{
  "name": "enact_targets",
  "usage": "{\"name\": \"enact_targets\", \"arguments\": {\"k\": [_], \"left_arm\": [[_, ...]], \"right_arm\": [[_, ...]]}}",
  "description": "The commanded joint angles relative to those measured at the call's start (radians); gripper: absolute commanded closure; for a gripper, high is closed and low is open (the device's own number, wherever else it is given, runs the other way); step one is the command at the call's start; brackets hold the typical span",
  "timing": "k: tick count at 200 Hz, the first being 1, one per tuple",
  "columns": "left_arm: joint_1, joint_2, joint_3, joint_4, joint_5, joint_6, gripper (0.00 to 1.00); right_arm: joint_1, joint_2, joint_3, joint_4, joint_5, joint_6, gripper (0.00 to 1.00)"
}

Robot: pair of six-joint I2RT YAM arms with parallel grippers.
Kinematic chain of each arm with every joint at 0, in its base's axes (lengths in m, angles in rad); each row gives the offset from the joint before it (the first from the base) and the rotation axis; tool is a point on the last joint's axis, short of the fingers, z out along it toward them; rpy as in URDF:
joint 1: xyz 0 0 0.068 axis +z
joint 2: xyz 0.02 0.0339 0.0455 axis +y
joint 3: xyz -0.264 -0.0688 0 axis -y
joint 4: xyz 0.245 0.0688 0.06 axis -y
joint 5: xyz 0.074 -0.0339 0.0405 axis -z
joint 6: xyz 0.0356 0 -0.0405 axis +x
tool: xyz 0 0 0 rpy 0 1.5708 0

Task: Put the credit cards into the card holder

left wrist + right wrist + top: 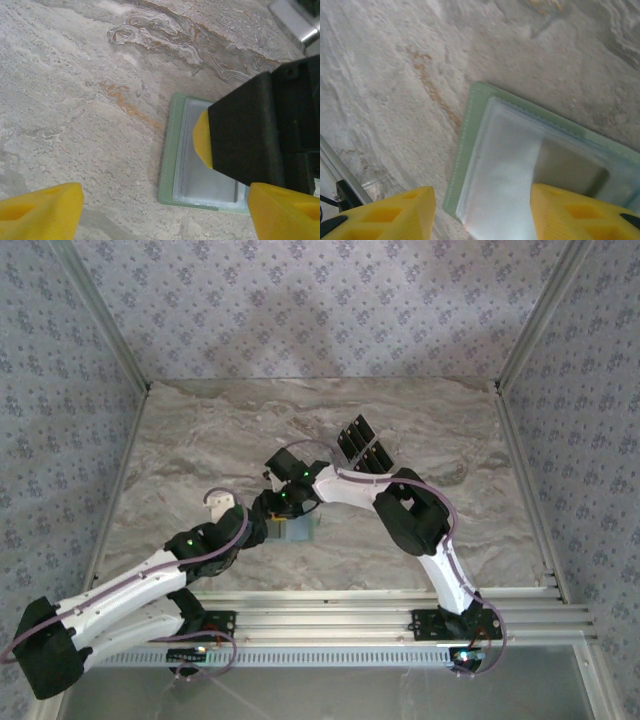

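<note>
The card holder (pixel 192 172) lies open and flat on the marbled counter (pixel 200 440), near the middle and somewhat toward the near edge, where both arms meet. It is a pale green rectangle with a stitched border framing a glossy, greyish window. In the right wrist view a darker patch sits under that window (whether that is a card or a reflection I cannot tell). The left pincer (pixel 165 205) hangs above the bare counter beside the holder, its yellow tips spread wide with nothing between them. The right pincer (pixel 482 200) stands about half open and grips nothing: one finger is over the bare counter just beside the holder's short edge, the other finger (pixel 201 140) over the window, though contact cannot be judged. A dark slotted rack (pixel 360 445) stands just beyond the right arm. Broad marbled surface stretches left and far, bounded by patterned walls (pixel 60 390) with metal posts at the sides and a metal rail (pixel 380 615) along the near edge.
</note>
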Motion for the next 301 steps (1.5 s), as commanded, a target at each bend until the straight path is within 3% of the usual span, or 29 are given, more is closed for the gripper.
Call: {"name": "enact_targets", "arguments": {"k": [1,45,104,149,208,301], "left_arm": [[0.006,0.005,0.0,0.013,-0.018,-0.01,0.13],[0.022,0.058,0.028,0.023,-0.002,0.001,0.06],[0.121,0.222,0.147,-0.008,0.078,0.082,0.0],[0.228,0.329,0.242,-0.052,0.136,0.143,0.0],[0.344,0.361,0.276,-0.068,0.207,0.181,0.0],[0.362,0.413,0.267,-0.045,0.25,0.198,0.0]], "right_arm": [[-0.01,-0.033,0.044,-0.05,-0.021,-0.036,0.45],[-0.092,-0.18,0.044,-0.124,-0.021,-0.105,0.45],[-0.26,-0.234,0.085,-0.382,0.235,-0.276,0.46],[-0.283,-0.093,0.322,-0.591,0.507,-0.45,0.5],[-0.279,0.141,0.633,-0.753,0.7,-0.601,0.59],[-0.281,0.296,0.766,-0.777,0.696,-0.632,0.64]]}}
